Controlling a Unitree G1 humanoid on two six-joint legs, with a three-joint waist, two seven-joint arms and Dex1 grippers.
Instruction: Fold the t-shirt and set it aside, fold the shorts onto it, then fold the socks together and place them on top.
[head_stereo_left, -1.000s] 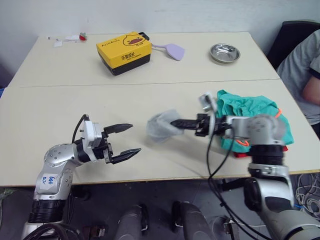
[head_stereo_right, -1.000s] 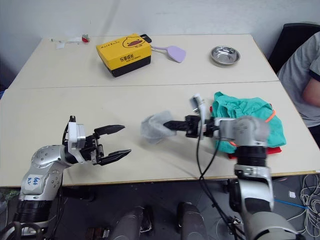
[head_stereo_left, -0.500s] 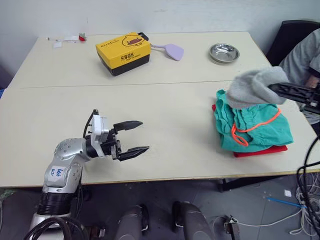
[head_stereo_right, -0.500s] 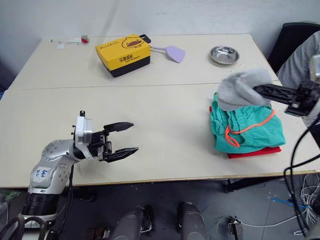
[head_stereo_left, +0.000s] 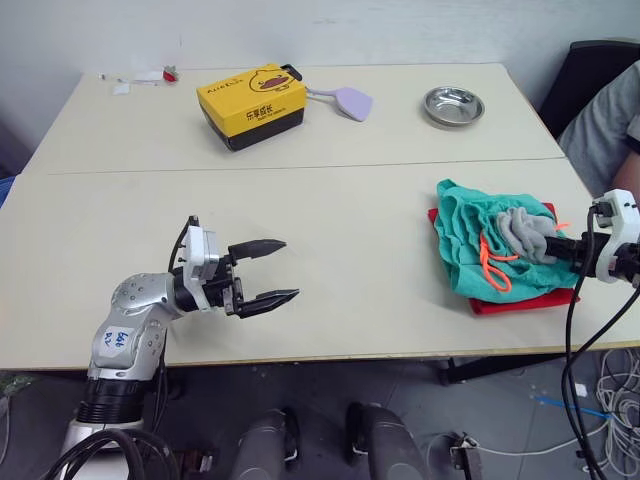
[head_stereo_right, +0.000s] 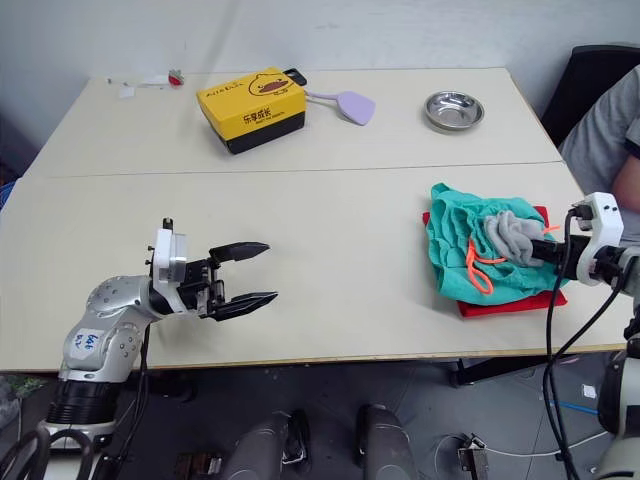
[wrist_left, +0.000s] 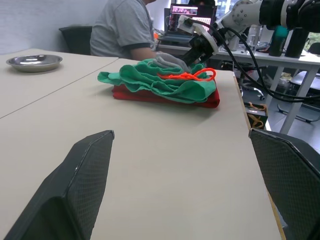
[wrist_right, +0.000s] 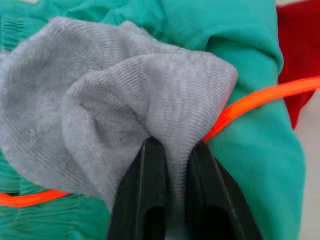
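R hand (wrist_right: 172, 150) pinches socks (head_stereo_right: 510, 236) atop 1 shorts (head_stereo_right: 462, 255), 1 t-shirt (head_stereo_right: 505, 302); L hand (head_stereo_left: 280, 270) wide.

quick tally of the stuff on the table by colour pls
red: 2, folded red cloth t-shirt, small red thing
teal: 1, teal shorts
grey: 2, bundled grey socks, round metal bowl
yellow: 1, yellow duck-print box
lilac: 1, flat lilac paddle
total: 7, plus white scraps

Count, relative to beige table (head_stereo_left: 350, 210):
- one red cloth t-shirt (head_stereo_left: 520, 300), right edge
- one teal-green cloth shorts (head_stereo_left: 470, 235), atop t-shirt
- one bundle of light grey socks (head_stereo_left: 522, 234), topmost
- one yellow box (head_stereo_left: 251, 104), far side
- one round steel bowl (head_stereo_left: 453, 105), far right
- one lilac spatula (head_stereo_left: 345, 99), beside box
- one small red thing, far left, with white scraps
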